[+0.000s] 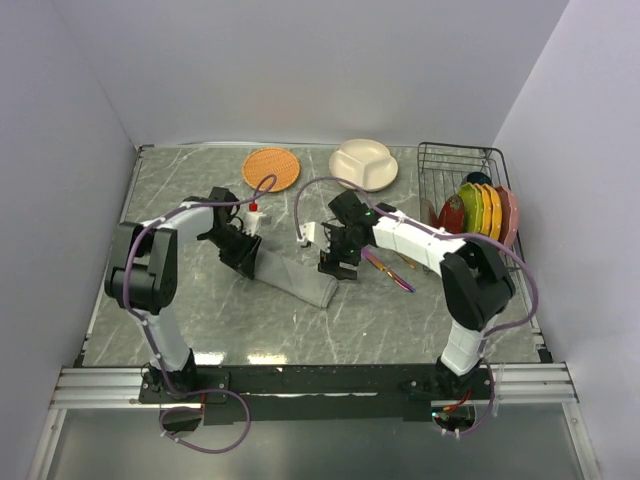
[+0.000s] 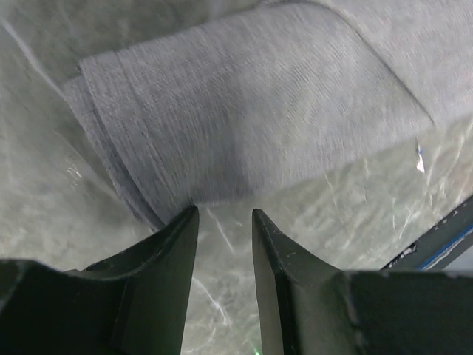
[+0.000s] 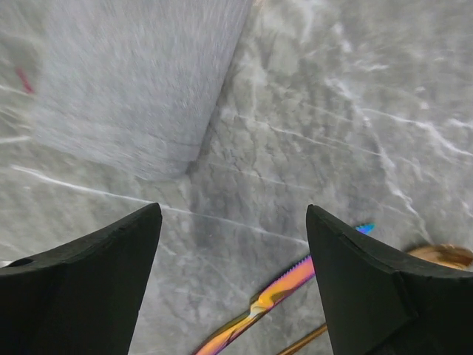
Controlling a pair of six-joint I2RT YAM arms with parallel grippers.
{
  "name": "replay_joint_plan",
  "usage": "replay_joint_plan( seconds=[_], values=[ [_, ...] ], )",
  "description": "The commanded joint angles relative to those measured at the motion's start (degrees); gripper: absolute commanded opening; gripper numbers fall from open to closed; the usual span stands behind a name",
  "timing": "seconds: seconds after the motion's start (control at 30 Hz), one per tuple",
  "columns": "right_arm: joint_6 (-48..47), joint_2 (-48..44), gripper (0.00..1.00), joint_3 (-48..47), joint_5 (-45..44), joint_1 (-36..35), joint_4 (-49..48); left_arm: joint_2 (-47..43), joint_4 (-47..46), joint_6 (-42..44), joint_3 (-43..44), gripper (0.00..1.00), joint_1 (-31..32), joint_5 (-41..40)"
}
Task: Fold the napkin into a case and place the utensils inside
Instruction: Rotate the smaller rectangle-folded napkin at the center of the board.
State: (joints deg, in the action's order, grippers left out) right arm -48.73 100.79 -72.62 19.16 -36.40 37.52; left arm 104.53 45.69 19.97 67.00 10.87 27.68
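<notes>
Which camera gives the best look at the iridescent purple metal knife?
The right wrist view: the iridescent purple metal knife lies close to the camera, with its colours and serrated edge plain to see. The top external view shows the knife only as a small thin streak. The left wrist view does not show it.

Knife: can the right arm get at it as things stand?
Probably yes. The right end effector hangs open over the table, and the knife lies uncovered just beside it, clear of the napkin. The spoon lies close alongside, so it may get nudged.
</notes>
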Motion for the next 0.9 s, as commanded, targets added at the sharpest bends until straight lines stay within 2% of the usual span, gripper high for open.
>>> replay_joint_plan(
  seconds=[0.0,0.13,0.27,0.43,0.73,0.87],
  values=[
    [-8.0,2.6,0.84,1.7,-2.4,-0.3,-0.8,3.8,-3.4,-2.5,5.6,0.41,0.4,-2.6],
    [-10.2,3.4,0.83,1.5,-0.6,-2.3,1.4,10.1,-3.1,-4.0,13.3,0.42,0.7,-1.4],
    [-8.8,3.5,0.82,0.6,0.6,-4.8,2.5,17.6,-0.1,-3.9,25.4,0.45,2.3,1.6],
    [-4.6,5.2,0.82,-0.3,1.3,-8.7,1.1,20.4,2.4,-6.1,32.8,0.48,3.6,4.5],
    [5.6,7.1,0.82,-3.8,2.9,-13.3,-1.0,6.4,2.0,-8.7,27.5,0.58,-3.0,7.2],
    [13.2,0.1,0.85,-3.5,4.8,-10.6,0.2,-1.9,-1.6,-8.3,24.8,0.62,-7.2,6.8]
  ],
)
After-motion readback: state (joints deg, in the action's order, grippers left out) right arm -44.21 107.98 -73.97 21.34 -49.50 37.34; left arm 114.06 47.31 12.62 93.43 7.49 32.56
